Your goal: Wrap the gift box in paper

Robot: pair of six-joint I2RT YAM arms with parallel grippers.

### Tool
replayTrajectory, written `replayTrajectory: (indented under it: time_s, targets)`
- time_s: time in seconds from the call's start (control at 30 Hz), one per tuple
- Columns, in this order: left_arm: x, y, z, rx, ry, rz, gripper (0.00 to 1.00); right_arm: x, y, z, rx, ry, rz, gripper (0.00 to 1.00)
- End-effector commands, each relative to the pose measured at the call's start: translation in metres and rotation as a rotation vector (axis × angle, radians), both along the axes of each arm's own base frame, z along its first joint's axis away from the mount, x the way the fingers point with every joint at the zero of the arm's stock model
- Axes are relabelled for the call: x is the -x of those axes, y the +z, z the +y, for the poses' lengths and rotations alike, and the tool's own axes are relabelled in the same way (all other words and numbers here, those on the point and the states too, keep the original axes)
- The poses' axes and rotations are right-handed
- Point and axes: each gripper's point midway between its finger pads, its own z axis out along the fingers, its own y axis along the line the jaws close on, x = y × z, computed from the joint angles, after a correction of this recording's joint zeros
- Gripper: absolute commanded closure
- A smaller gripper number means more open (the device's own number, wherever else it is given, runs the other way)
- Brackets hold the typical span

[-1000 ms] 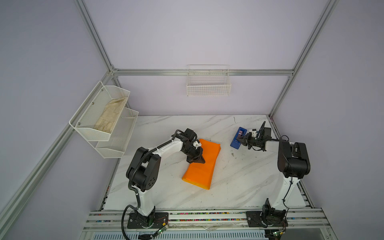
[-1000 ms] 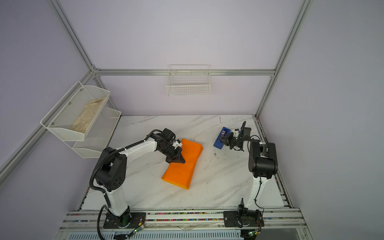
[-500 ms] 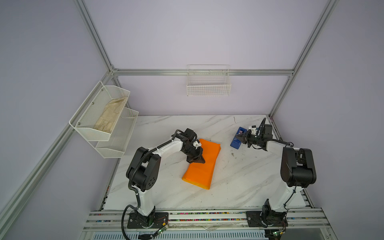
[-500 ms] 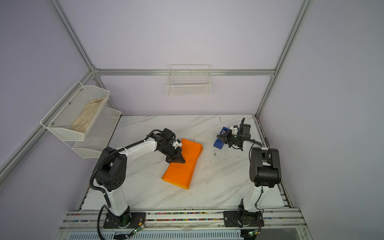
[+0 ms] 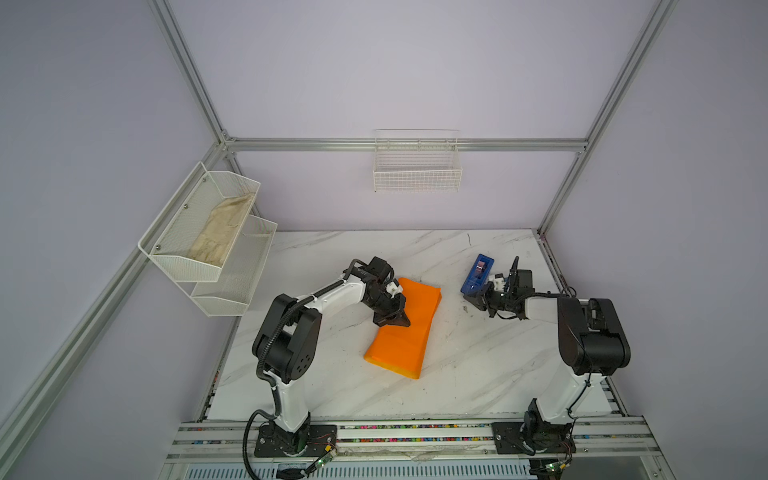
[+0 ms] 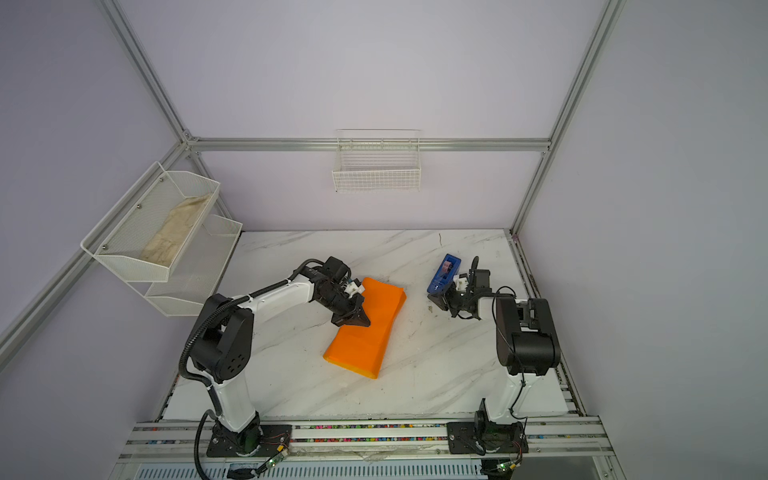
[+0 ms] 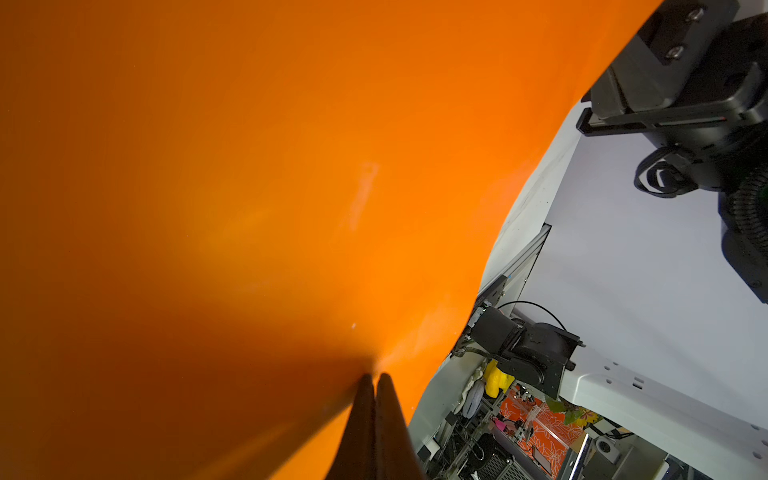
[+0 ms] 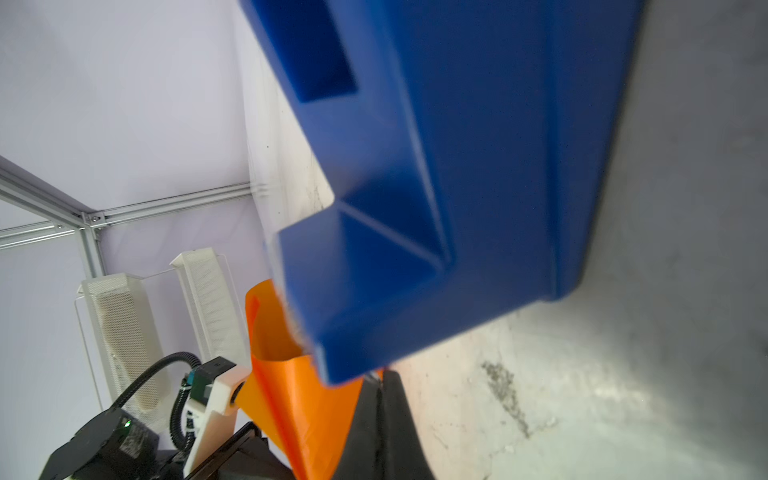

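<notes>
Paper (image 5: 403,345) smooth, orange, seemingly tube-folded.

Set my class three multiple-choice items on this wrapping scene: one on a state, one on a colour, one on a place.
1. The left pincer is:
A. wide open
B. shut, tips on the large folded sheet of paper
C. shut on a pen

2. That paper is:
A. green
B. white
C. orange

3. The blue plastic tape dispenser is:
A. beside the right pincer
B. on the paper
C. beside the left pincer

Key:
1 B: the left wrist view shows closed fingers meeting the sheet.
2 C: it is orange in every view.
3 A: in both top views it sits by the right arm's tip.
</notes>
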Motion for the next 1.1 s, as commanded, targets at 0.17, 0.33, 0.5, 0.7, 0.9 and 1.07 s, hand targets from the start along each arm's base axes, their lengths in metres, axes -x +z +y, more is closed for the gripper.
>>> replayTrajectory:
  time_s: [0.17,0.33,0.5,0.7,0.9,1.07]
  targets:
    - [0.001,-0.023,0.024,-0.124,0.038,0.034,1.00,0.068,-0.065,-0.018,0.159,0.026,0.236,1.00]
    - [0.001,-0.021,0.024,-0.125,0.035,0.030,1.00,0.053,-0.021,-0.024,0.218,0.030,0.104,1.00]
    - [0.002,-0.023,0.025,-0.128,0.024,0.032,1.00,0.054,0.032,0.003,0.222,0.201,-0.034,1.00]
    - [0.001,-0.022,0.025,-0.132,0.023,0.027,1.00,0.068,0.086,0.086,0.230,0.425,-0.174,1.00]
    - [0.001,-0.022,0.025,-0.135,0.020,0.028,1.00,0.095,0.132,0.154,0.292,0.624,-0.346,1.00]
    - [0.001,-0.021,0.026,-0.137,0.022,0.024,1.00,0.120,0.131,0.181,0.151,0.755,-0.275,1.00]
